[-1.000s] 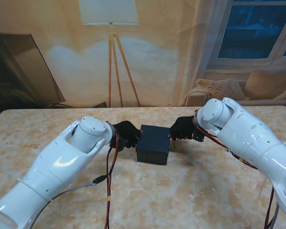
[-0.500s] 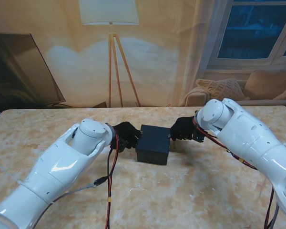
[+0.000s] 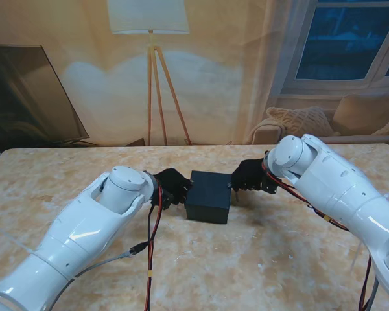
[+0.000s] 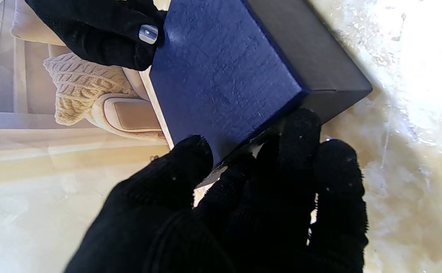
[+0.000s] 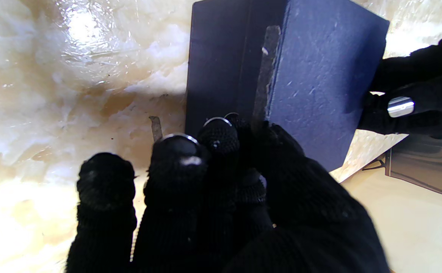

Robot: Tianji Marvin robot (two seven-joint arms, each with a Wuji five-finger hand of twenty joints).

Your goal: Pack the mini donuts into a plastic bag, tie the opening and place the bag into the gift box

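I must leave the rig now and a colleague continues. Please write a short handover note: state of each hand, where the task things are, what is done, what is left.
Left hand: fingers on the left side of the gift box, at the lid edge.
Right hand: fingers on the box's right side, at the lid edge.
Box: dark blue, lid on, sitting at the middle of the table.
Donuts and plastic bag: not visible in any view; whether they are already inside the box cannot be told.
Done: box is closed, by the look of it.
Left: confirm the tied bag is inside; otherwise pack, tie and box it.
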